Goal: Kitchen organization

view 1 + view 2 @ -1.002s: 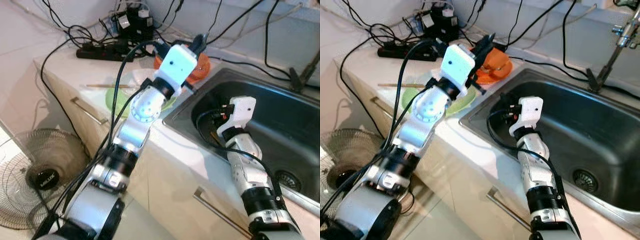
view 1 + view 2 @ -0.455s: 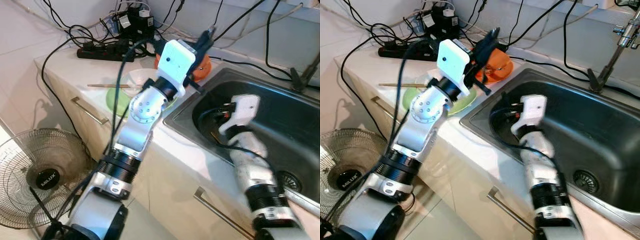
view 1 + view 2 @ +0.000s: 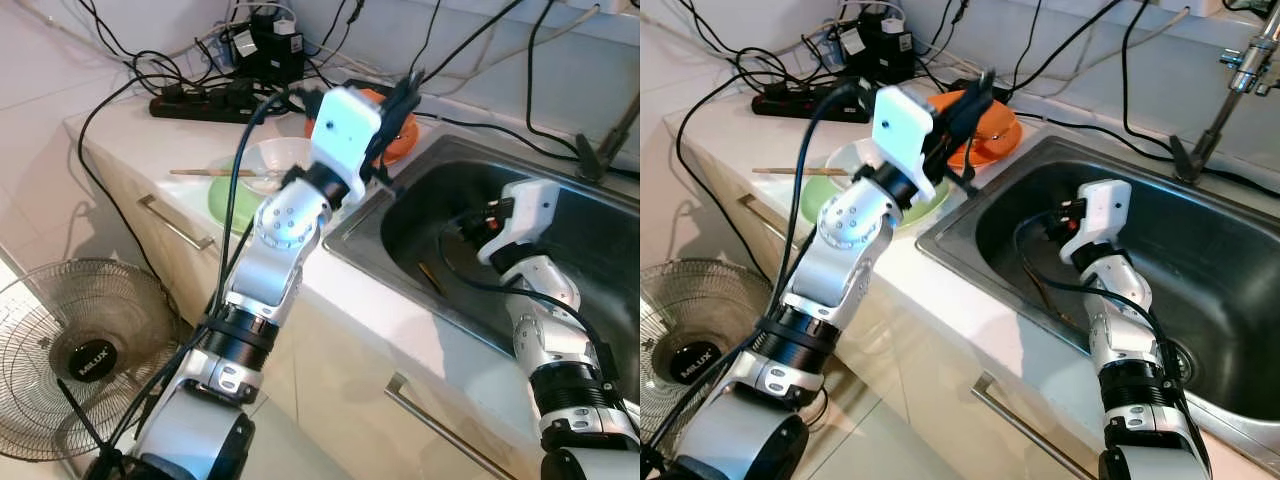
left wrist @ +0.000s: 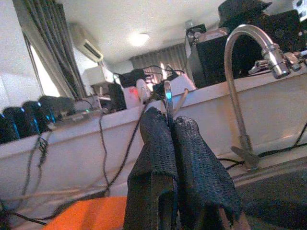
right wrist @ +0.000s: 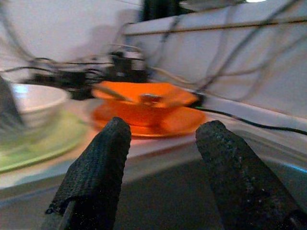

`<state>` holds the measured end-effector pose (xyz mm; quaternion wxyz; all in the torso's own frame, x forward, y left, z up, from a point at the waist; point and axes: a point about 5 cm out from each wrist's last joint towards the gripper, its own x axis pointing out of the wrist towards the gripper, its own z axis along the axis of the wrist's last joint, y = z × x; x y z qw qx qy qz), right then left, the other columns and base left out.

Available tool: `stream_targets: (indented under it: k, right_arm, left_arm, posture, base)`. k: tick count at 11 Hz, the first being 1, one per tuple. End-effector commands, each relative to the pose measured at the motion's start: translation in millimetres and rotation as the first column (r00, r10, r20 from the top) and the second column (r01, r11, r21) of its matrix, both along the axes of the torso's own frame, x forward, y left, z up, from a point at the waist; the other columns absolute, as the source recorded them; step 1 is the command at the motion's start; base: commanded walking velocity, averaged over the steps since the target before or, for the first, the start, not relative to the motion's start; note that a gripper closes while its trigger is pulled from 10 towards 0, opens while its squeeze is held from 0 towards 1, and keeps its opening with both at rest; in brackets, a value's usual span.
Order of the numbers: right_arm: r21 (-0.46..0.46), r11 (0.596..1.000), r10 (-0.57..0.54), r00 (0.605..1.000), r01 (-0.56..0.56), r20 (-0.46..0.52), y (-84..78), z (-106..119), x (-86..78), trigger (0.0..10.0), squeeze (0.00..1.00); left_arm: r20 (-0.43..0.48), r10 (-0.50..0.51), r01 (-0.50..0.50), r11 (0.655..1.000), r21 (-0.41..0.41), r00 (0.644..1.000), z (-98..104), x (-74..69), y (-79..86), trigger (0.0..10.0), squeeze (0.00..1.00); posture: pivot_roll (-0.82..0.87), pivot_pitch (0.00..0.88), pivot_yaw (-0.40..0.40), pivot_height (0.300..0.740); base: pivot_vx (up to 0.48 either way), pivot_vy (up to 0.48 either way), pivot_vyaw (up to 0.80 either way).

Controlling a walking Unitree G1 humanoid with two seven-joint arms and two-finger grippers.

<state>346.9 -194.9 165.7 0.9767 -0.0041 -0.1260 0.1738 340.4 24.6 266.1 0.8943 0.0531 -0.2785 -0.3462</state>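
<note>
Left wrist view looks along the left gripper [image 4: 168,129], whose jaws are pressed together on a thin metal utensil [image 4: 168,98]; its slim end sticks up past the fingertips, and whether it is a spoon or a fork cannot be told. The utensil's long axis runs in line with the fingers, pointing up and away toward the back wall, with the faucet [image 4: 249,57] off to one side beyond.

From the head camera, the left gripper [image 3: 975,95] hangs above the orange bowl [image 3: 992,122], which sits on the counter [image 3: 740,135] just beside the rim of the sink [image 3: 1200,250]. A white bowl [image 3: 268,160] on a green plate [image 3: 228,200], with a chopstick [image 3: 205,173] resting across it, stands to the left of that arm.

The right gripper [image 3: 478,215] is above the sink basin, jaws apart and holding nothing. Its wrist camera looks over the sink edge straight at the orange bowl [image 5: 139,98], which lies ahead of the jaws.

By my reading, the left arm is the nearer one to the orange bowl, and the next move turns on whether the utensil goes down into that bowl or across into the sink.

The head views hide what the left fingers hold; the wrist view shows it. A stick-like thing [image 3: 428,275] lies on the sink floor.
</note>
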Motion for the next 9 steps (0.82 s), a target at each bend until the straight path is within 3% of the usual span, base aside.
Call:
stream_targets:
  k: [1,5,9]
  right_arm:
    - [-0.048,0.991,0.129,0.992,-0.128,0.013,9.0,4,-5.7,10.0,0.0]
    - [-0.006,0.945,0.326,0.945,-0.326,-0.006,23.5,3,-17.1,10.0,0.0]
    - [0.048,0.922,0.383,0.924,-0.383,0.02,29.9,10,-22.1,10.0,0.0]
  left_arm:
    - [-0.043,-0.018,0.017,1.0,-0.018,0.999,-4,1.6,1.6,10.0,0.0]
    - [-0.08,-0.069,0.071,0.997,0.025,0.994,-16,-1.4,-1.7,10.0,0.0]
    - [-0.113,-0.11,0.116,0.992,0.043,0.987,-23,-4.6,-7.9,10.0,0.0]
  posture:
    - [0.17,0.0,0.007,0.74]
    - [0.18,0.0,0.009,0.74]
    - [0.17,0.0,0.012,0.74]
  base:
    - [0.0,0.0,0.0]
    - [0.0,0.0,0.0]
    - [0.0,0.0,0.0]
